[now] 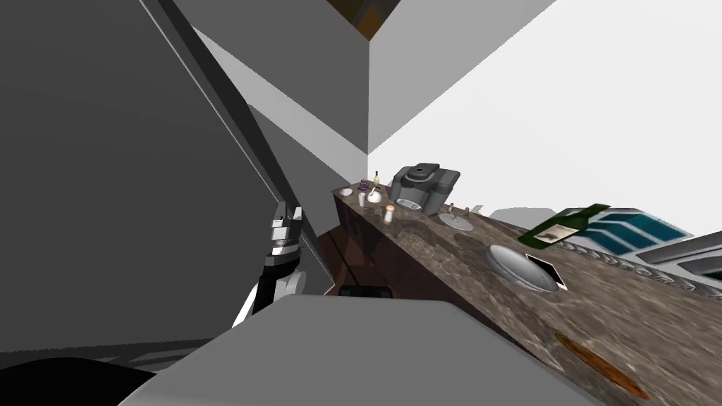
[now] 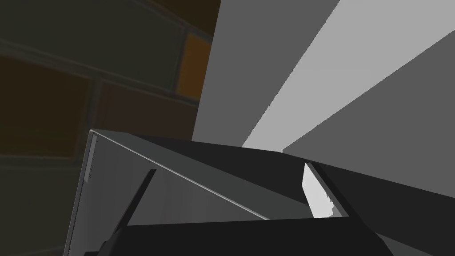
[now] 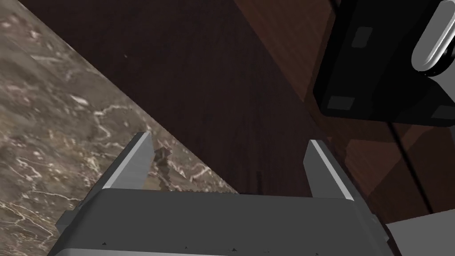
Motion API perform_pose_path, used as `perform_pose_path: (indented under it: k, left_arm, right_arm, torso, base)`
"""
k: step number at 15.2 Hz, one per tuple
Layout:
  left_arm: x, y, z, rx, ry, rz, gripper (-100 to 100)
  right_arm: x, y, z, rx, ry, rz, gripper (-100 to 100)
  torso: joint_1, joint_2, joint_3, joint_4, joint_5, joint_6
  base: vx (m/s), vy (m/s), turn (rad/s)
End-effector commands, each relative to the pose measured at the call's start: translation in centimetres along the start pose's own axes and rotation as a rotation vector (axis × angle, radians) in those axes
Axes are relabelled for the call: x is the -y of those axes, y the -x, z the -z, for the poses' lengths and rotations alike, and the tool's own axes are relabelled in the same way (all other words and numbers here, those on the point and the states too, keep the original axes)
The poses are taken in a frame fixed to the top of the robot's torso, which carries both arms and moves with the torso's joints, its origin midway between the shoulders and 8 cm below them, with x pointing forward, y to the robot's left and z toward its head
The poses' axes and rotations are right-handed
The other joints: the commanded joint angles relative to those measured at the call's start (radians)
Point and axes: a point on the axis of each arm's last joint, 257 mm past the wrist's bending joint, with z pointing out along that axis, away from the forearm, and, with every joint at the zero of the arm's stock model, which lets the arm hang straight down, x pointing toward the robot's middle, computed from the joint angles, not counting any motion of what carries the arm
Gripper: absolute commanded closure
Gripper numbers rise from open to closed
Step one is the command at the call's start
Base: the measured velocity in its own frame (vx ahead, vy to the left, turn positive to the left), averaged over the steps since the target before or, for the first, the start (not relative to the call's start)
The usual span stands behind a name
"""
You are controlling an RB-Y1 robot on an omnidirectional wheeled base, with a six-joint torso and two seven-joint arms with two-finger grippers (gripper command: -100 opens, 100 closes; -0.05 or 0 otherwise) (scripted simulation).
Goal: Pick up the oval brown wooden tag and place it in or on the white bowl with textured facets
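Oval brown tag (image 1: 601, 366) seen flat on marbled brown counter (image 1: 634, 310), near its front edge, well apart from left gripper (image 1: 288, 213), fingers spread, raised beside grey panel (image 1: 106, 176). Grey dish (image 1: 520, 268), green bottle (image 1: 564, 225) and coffee machine (image 1: 421, 187) ranged beyond tag; small white bowl (image 1: 345, 191) at far end. Right gripper (image 3: 229, 138) held spread over counter edge.

The tag (image 1: 599, 365) lies on the counter (image 1: 634, 310) nearest me; the coffee machine (image 1: 421, 187) stands far behind.

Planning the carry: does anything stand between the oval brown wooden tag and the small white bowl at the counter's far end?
Yes. On the brown marble counter, between the oval brown wooden tag and the small white bowl, lie a grey oval dish, a shallow round plate and a white shaker.
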Motion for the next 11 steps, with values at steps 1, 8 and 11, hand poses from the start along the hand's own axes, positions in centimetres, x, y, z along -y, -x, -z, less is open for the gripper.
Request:
perform_pose_path:
  k: [1, 8, 11]
  left_arm:
    - [0.0, 0.0, 0.0, 0.000, 0.000, 0.000, 0]
    - [0.0, 0.0, 0.0, 0.000, 0.000, 0.000, 0]
    - [0.0, 0.0, 0.0, 0.000, 0.000, 0.000, 0]
  right_arm:
    - [2.3, 0.4, 1.1, -0.036, -0.033, 0.064, -100]
    - [3.8, 1.0, 1.5, -0.056, -0.057, 0.121, -100]
    - [3.0, -0.1, 0.5, -0.050, -0.057, 0.109, -100]
  torso:
    - [0.000, 0.000, 0.000, 0.000, 0.000, 0.000]
    - [0.004, 0.002, 0.001, 0.000, 0.001, 0.002]
    - [0.002, 0.010, 0.006, 0.002, 0.000, 0.002]
  base:
    - [0.163, -0.035, 0.254]
    - [0.107, -0.015, 0.138]
    - [-0.005, -0.042, 0.074]
